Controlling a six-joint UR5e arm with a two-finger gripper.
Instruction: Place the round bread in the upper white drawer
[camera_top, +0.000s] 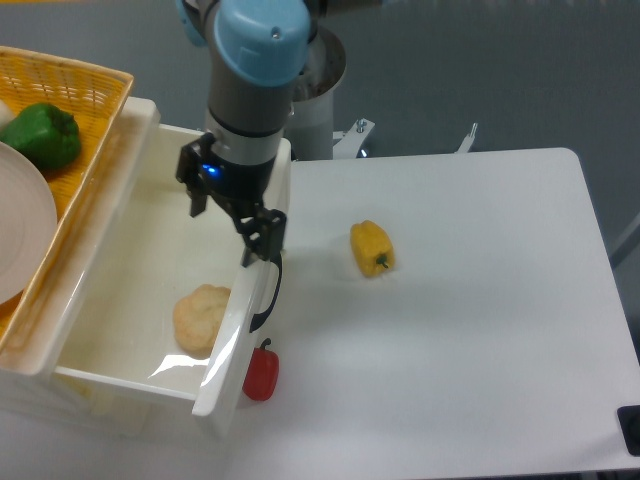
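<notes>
One big white surface (470, 330) is holding almost everything. One robot arm (250, 90), grey with a light blue cap, is reaching down over the left part of it.

One upper white drawer (130, 250) is sitting pulled out at the left. It is deep and shiny, and it is showing one dark curved handle (265, 300) on its front panel. One yellow wicker basket (70, 120) is resting along the drawer's far left side. One white plate (20, 230) is lying in the basket (only part of it is showing at the edge of the view), and one green pepper (42, 135) is sitting beside the plate.

One hand (232, 215) is hanging at the end of the arm, above the drawer's right side and close to the front panel. Its two fingers are standing spread apart, and they are holding nothing. One finger (265, 235) is pointing down just by the top of the front panel.

One round bread (201, 318) is lying on the drawer's floor, near the front and just behind the panel. It is looking pale beige and lumpy. It is sitting below the hand and apart from it.

One yellow bell pepper (371, 248) is lying on the surface to the right of the drawer, well apart from it. One small red pepper (261, 373) is lying on the surface right by the bottom of the drawer's front panel, under the handle.
</notes>
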